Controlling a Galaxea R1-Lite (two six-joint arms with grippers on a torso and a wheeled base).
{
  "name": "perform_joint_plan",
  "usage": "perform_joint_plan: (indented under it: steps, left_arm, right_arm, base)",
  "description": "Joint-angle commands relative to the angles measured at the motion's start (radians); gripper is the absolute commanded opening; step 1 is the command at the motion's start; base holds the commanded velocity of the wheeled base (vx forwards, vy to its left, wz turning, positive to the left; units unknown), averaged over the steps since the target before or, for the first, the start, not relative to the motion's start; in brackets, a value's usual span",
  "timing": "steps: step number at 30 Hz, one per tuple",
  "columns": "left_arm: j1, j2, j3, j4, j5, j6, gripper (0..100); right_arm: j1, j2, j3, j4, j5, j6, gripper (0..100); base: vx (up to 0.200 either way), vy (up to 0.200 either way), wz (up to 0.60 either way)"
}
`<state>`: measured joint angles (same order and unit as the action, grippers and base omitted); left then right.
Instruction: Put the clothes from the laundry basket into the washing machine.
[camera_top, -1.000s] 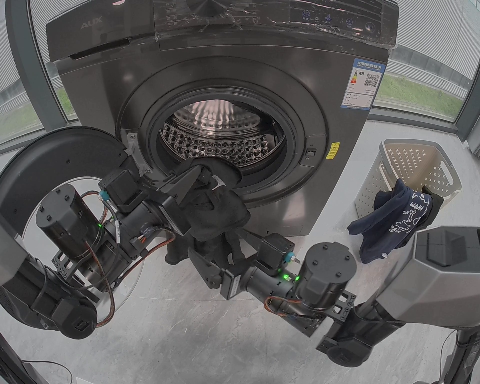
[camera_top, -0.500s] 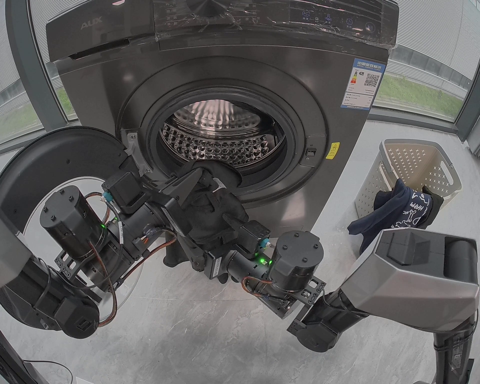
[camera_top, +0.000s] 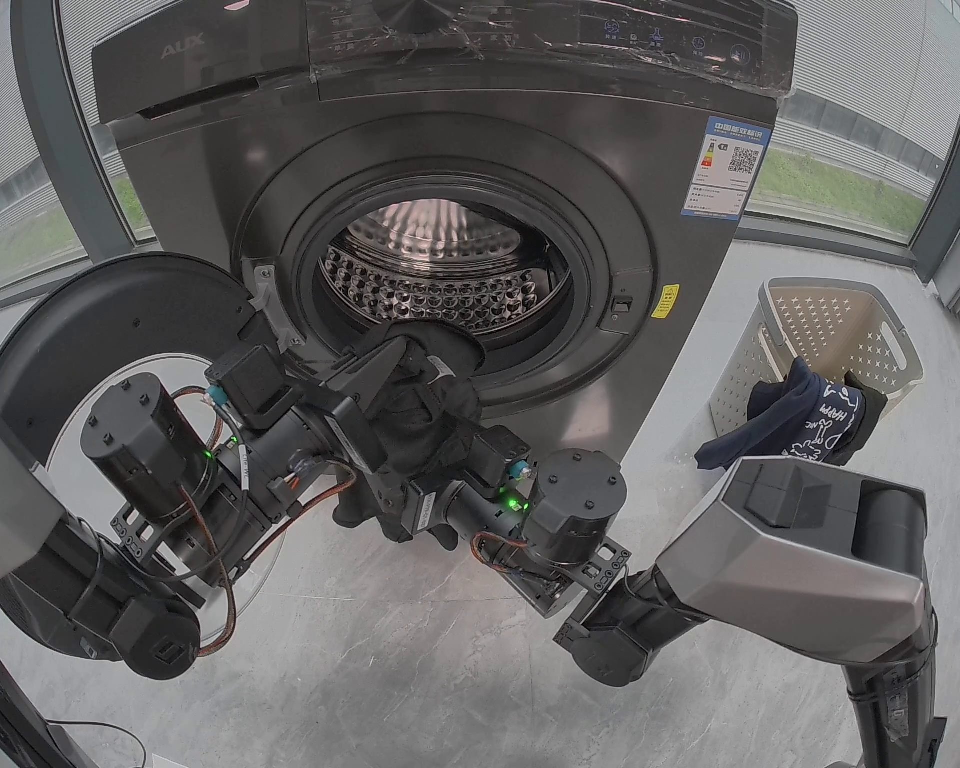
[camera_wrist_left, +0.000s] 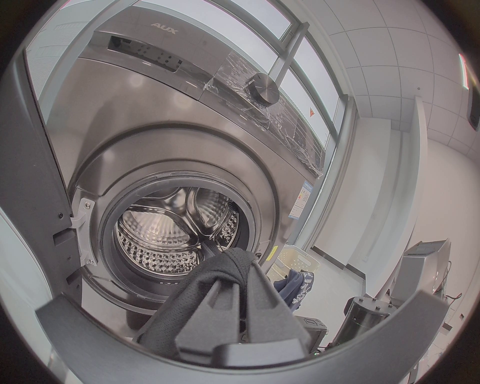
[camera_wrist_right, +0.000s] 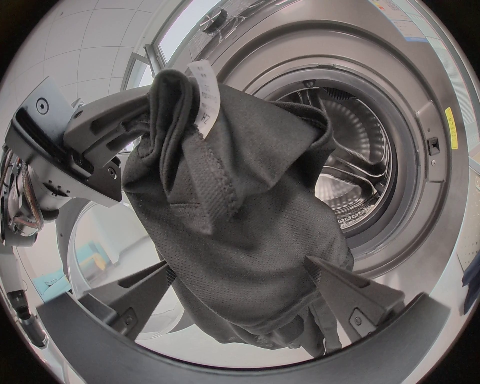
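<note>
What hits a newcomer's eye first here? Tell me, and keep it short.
The black garment bunched right before the open washing machine, pinched by the left gripper, with the right gripper open around its hanging lower part. Next, the navy garment draped over the rim of the laundry basket, on the floor right of the machine.

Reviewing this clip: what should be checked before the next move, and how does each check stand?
1. Door open: ok.
2. Drum has room: ok.
3. Left gripper shut on black garment: ok.
4. Right gripper clamped on the black garment's hanging part: not ok, jaws open on either side of it.
5. Black garment inside the drum: not ok, most of it hangs outside the opening.
6. Basket emptied: not ok, a navy garment drapes over its rim.
</note>
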<state>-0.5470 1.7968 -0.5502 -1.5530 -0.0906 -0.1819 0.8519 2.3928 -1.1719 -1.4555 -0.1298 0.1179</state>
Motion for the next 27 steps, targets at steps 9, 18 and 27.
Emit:
perform_joint_plan:
  steps: [9, 18, 27]
  left_arm:
    - [0.001, -0.001, 0.001, -0.001, 0.002, -0.001, 0]
    - [0.007, -0.001, 0.001, -0.001, 0.002, 0.001, 0]
    - [0.010, -0.001, -0.002, -0.001, 0.002, 0.001, 0]
  right_arm:
    - [-0.048, -0.122, 0.101, -0.002, -0.005, 0.003, 100]
    - [-0.065, -0.141, 0.136, -0.005, -0.005, 0.003, 100]
    - [-0.067, -0.139, 0.195, -0.012, -0.005, 0.005, 100]
  base:
    - [0.000, 0.000, 0.00]
    - [0.000, 0.000, 0.00]
    - [0.000, 0.000, 0.00]
